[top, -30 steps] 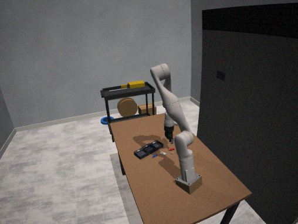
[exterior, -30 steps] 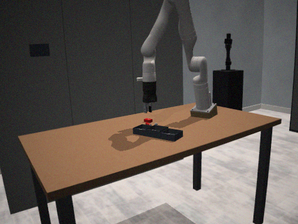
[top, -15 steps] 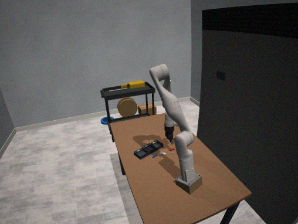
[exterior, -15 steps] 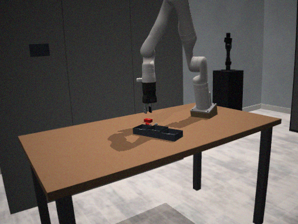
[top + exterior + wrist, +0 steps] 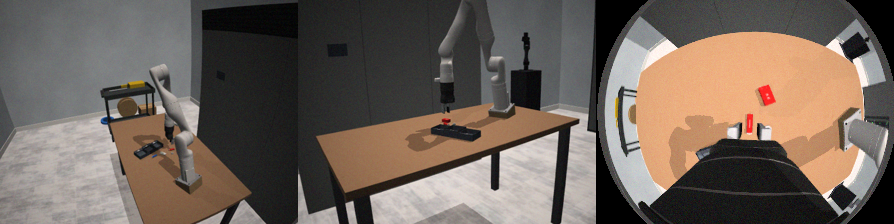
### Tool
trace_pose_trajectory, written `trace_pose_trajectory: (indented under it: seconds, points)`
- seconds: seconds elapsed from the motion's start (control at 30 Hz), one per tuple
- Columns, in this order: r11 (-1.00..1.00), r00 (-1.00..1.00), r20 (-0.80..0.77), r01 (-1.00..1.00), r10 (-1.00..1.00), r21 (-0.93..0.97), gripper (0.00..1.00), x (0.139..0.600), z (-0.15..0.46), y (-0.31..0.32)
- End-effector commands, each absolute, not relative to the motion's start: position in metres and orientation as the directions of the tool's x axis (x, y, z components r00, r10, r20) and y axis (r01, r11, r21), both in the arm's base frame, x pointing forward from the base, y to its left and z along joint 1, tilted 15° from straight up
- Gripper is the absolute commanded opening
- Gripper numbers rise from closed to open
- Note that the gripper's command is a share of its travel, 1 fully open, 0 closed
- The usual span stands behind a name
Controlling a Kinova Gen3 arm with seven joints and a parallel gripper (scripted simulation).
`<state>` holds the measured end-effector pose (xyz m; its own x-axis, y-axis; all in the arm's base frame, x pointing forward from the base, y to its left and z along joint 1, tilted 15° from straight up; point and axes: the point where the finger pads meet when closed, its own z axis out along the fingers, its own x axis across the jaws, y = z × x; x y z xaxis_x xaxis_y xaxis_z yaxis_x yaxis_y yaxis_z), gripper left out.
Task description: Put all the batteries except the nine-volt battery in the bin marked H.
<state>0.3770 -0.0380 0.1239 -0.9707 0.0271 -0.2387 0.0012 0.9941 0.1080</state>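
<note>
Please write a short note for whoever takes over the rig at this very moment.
Gripper: part open, holding nothing, hanging above the table over a small red item seen between its fingers in the wrist view.
Things: bin row on the table; red block, blue piece and white piece lie beside it.
Done: no item can be seen inside a bin.
Left: sort batteries into H; markings unreadable here.

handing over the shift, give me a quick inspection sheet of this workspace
surface: brown wooden table, standing level
job's things: black three-compartment bin tray; small red block behind it; small blue piece on the table beside the tray
clutter: small white piece, grey bit
pincer: pincer part open, holding nothing, above the red block
cables: nothing seen
surroundings: black shelf cart, black pedestal, dark wall panels
</note>
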Motion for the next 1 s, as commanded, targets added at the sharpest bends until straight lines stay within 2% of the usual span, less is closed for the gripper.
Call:
trace_pose_trajectory:
  seconds: [0.0, 0.73, 0.97]
  points:
    - [0.994, -0.970, -0.240, 0.001, 0.027, 0.108, 0.60, 0.377, 0.124, -0.038]
    - [0.994, -0.970, -0.240, 0.001, 0.027, 0.108, 0.60, 0.387, 0.063, -0.038]
    - [0.994, -0.970, -0.240, 0.001, 0.027, 0.108, 0.60, 0.388, 0.063, -0.038]
